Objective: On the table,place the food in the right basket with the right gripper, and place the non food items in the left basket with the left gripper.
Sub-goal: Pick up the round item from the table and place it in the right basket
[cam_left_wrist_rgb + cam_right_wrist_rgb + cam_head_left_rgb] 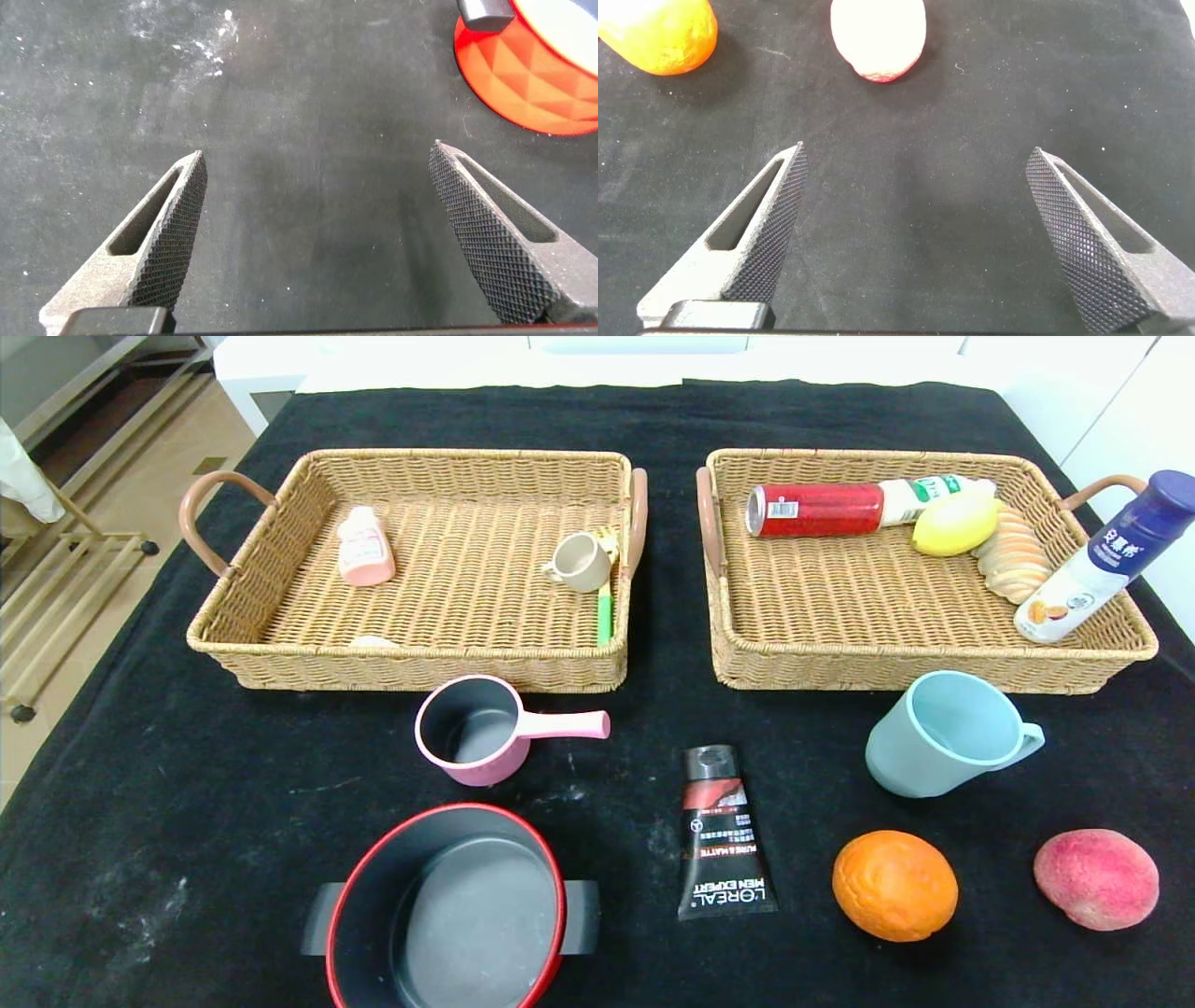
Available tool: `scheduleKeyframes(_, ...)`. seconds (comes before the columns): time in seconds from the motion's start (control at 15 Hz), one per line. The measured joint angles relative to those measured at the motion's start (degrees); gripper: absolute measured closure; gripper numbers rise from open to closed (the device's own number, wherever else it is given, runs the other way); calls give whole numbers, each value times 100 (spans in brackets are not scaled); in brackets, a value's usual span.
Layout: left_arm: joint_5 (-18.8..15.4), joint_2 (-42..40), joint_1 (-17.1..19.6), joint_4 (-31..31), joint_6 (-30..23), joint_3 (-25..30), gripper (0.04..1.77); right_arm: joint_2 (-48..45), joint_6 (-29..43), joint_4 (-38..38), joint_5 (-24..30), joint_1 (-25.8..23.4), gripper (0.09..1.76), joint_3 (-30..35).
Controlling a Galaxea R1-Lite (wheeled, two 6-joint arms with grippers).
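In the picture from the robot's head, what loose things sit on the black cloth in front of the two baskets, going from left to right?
Red-rimmed black pot with two handles → pink saucepan with a straight handle → black L'Oreal tube → wrinkled orange fruit → pale blue mug → pink peach.

Left gripper (318,219) jaws wide apart, right gripper (915,219) same, both hovering
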Motion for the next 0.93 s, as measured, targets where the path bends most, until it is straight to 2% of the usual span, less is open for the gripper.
scheduleKeyframes(0.33, -116, 340, -6, -571, -112, -432, 9, 46, 88, 24, 0, -17, 14, -135)
scheduleKeyframes(0.6, -546, 1190, -180, -930, -73, -903, 9, 788, 345, -22, 207, 84, 14, -1220)
scheduleKeyframes(0.93, -994, 2744, -874, -997, 161, -1974, 9, 2163, 243, -48, 922, 395, 14, -2439)
